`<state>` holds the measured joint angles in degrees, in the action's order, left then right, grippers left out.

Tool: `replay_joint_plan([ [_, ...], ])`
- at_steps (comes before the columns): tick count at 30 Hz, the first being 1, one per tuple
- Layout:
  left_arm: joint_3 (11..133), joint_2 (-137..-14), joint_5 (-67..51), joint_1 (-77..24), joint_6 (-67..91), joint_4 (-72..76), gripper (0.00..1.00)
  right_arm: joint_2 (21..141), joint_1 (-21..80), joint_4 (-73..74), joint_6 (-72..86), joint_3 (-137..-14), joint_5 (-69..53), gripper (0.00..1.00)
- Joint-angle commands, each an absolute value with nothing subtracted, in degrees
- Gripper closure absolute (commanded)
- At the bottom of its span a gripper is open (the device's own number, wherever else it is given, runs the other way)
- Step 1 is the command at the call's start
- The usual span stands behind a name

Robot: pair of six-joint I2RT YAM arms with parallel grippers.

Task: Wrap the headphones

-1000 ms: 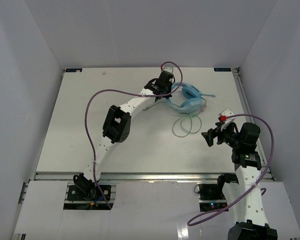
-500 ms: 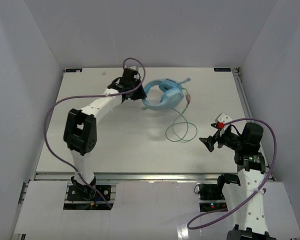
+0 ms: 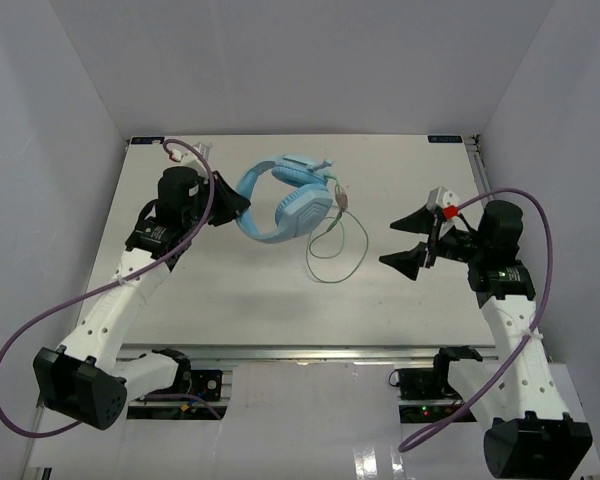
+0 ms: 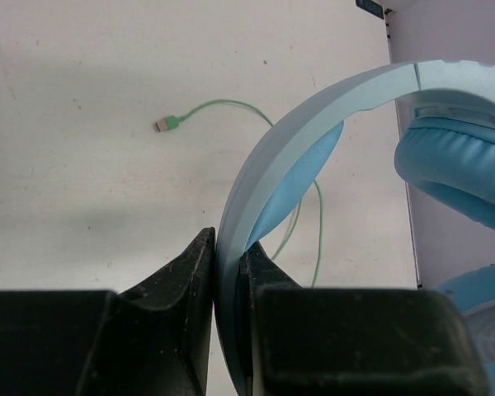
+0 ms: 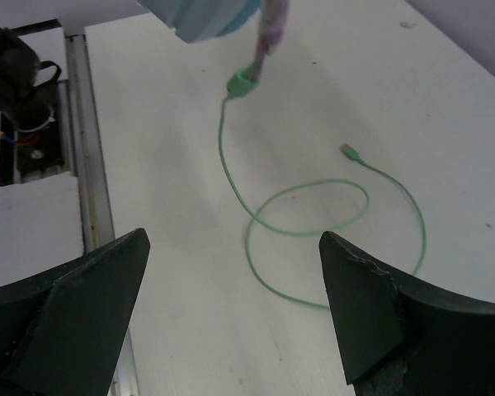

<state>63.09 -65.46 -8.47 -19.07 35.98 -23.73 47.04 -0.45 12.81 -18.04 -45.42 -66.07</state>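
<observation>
Headphones: light blue, held off the bench near its far edge, mid-width
Long axis: roughly left to right, headband arc toward the left arm, earcups toward the right arm
Left gripper: fingers clamped on the headband
Right gripper: fingers spread wide, holding nothing, toward the right edge
Cable: pale green, hanging from an earcup, looped on the bench

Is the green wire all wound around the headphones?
No, the green wire trails loose from the headphones and lies in an open loop on the table.
</observation>
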Motion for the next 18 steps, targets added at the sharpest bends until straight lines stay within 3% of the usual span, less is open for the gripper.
replay_joint_plan([
  [1,63.54,-60.02,-11.93,-18.63,38.61,-25.51,1.0,50.63,8.42,0.4,-4.16,-48.5,-63.05,0.1],
  [6,65.59,-58.86,-15.36,-18.63,41.59,-26.74,1.0,55.03,13.02,1.26,-11.72,-47.55,-66.53,0.1],
  [9,67.24,-59.31,-16.92,-18.68,42.81,-27.2,1.0,57.34,17.18,10.24,-30.96,-47.95,-70.21,0.1],
  [13,68.72,-60.14,-19.12,-18.63,44.72,-27.3,1.0,60.91,22.35,21.28,-52.43,-49.39,-60.69,0.1],
  [18,69.36,-59.86,-20.47,-18.63,45.93,-27.42,1.0,65.2,24.44,16.28,-57.29,-48.82,-53.72,0.1],
])
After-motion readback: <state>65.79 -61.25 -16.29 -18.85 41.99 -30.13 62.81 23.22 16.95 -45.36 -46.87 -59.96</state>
